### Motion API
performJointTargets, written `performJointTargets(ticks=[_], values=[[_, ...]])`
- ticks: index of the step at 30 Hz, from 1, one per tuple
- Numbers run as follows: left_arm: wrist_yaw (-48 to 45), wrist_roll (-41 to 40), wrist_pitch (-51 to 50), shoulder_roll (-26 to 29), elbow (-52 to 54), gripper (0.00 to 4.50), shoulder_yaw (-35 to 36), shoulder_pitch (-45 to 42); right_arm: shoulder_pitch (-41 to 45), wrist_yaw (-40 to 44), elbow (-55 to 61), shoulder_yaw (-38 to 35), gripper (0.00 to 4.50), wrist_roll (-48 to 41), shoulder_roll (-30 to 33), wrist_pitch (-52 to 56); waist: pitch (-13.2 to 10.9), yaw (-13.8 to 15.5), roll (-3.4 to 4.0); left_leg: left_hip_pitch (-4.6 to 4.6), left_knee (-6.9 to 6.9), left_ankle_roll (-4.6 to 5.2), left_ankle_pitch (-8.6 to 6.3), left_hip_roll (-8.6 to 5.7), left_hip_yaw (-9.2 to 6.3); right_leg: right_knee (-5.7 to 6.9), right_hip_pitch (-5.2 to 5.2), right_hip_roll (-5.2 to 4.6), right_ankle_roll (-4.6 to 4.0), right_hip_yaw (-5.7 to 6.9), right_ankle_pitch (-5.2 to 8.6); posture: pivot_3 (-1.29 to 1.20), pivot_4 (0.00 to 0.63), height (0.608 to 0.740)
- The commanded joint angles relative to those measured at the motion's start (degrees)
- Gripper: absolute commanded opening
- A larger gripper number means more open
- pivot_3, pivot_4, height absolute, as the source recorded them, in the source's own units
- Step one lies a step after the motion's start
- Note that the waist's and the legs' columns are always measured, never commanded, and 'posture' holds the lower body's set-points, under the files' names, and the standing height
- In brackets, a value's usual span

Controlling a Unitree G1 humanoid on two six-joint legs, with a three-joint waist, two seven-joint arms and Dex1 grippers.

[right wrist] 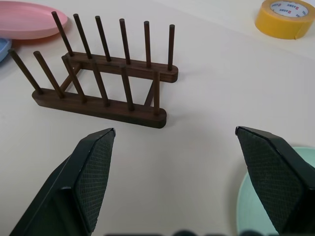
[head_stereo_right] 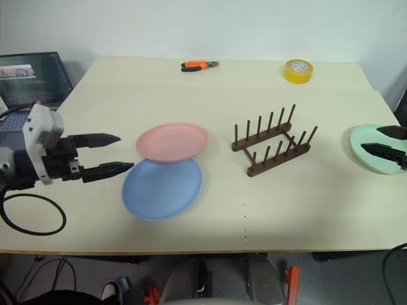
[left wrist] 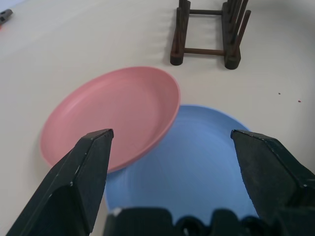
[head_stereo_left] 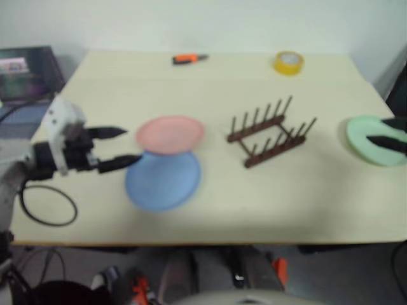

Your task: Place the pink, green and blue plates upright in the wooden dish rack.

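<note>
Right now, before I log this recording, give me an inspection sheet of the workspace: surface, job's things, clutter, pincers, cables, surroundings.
Surface: pale table, bare wood-tone top, no spills seen.
Job's things: pink plate lies flat, its near edge overlapping the blue plate; green plate flat near the table's right edge; wooden dish rack stands between them, no plate in it.
Clutter: yellow tape roll and orange-handled pliers at the far edge.
Pincers: left pincer open, beside the two stacked plates; right pincer open, over the green plate; neither holds anything.
Cables: black cable loop hanging from the left arm, above the table's near left corner.
Surroundings: laptop to the left, white wall behind.
</note>
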State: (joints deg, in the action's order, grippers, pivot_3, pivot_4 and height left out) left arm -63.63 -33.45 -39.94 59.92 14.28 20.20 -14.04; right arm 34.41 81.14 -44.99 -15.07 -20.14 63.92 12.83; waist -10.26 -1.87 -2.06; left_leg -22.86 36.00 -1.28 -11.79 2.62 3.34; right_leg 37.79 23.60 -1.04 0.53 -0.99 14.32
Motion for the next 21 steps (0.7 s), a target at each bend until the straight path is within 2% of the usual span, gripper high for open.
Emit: performJointTargets(ticks=[1,8,15,19,21], values=[[0.75,-1.1,-0.25,0.92,2.32,4.22,1.67,-0.18,1.36,0.61,-0.01,-0.8,4.27,0.1,0.81,-1.33,0.0,0.0,0.0,0.0,0.0,0.0,0.0,0.0,0.0,0.0,0.0,0.0,0.0,0.0,0.0,0.0,0.15,0.74],[0.96,-1.81,0.7,-0.3,2.09,4.22,-1.06,-3.09,1.8,0.15,-0.55,-0.69,4.27,0.8,0.3,-2.18,0.0,0.03,0.0,0.0,-0.01,0.0,0.0,0.0,0.02,0.0,0.0,0.0,0.01,0.02,0.0,0.0,0.15,0.74],[3.49,-0.48,0.3,-6.75,2.85,4.22,-11.14,-9.34,-4.02,-0.83,3.37,-3.68,4.27,-1.11,0.18,-1.5,0.0,0.16,0.0,-0.02,0.02,0.0,0.0,-0.08,0.04,-0.02,-0.08,0.1,0.2,0.01,-0.11,0.0,0.15,0.74],[6.84,-1.14,-2.58,-10.64,5.29,4.22,-15.92,-14.24,-8.34,-1.36,10.12,-5.72,4.27,-3.35,-0.08,1.72,-0.01,0.19,0.0,-0.06,0.02,0.0,0.0,-0.08,0.0,-0.02,-0.07,0.14,0.28,0.01,-0.15,0.0,0.15,0.74],[10.06,2.64,-2.31,-13.65,4.64,4.22,-20.7,-16.55,-10.31,-2.16,12.99,-6.08,4.27,-3.95,-0.79,2.79,0.0,0.19,0.01,-0.05,0.08,0.0,0.0,-0.05,-0.02,0.01,-0.08,0.21,0.34,0.0,-0.19,0.0,0.15,0.74]])
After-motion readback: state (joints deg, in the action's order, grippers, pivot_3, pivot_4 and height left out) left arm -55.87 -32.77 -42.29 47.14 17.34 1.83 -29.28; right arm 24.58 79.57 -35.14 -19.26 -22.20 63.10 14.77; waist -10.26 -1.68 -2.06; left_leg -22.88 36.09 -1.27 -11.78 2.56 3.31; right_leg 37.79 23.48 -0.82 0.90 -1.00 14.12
